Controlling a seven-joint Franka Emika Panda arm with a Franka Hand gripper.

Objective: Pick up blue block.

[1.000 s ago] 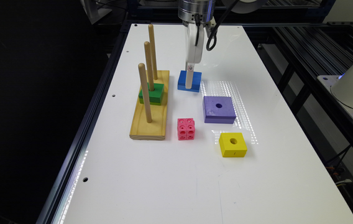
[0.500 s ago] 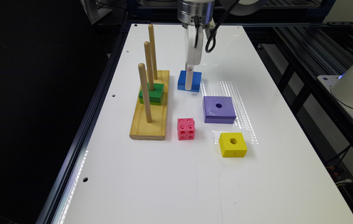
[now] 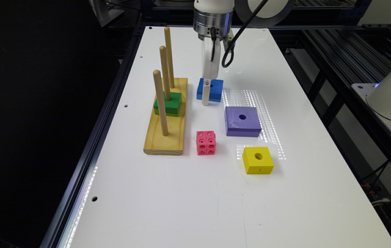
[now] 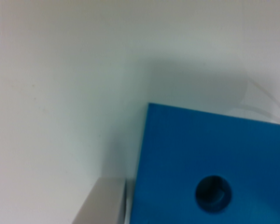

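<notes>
The gripper (image 3: 206, 98) has sunk a touch lower over the blue block (image 3: 214, 90), one finger (image 4: 102, 203) against its side.

Four blocks are sitting on the white table (image 3: 195, 206): one blue block (image 3: 216, 90), one purple block (image 3: 242, 121), one yellow block (image 3: 257, 160) and one pink cube (image 3: 205, 142); one green block (image 3: 168, 103) is on a peg. One wooden base (image 3: 164, 137) is carrying three upright pegs (image 3: 160, 102).
</notes>
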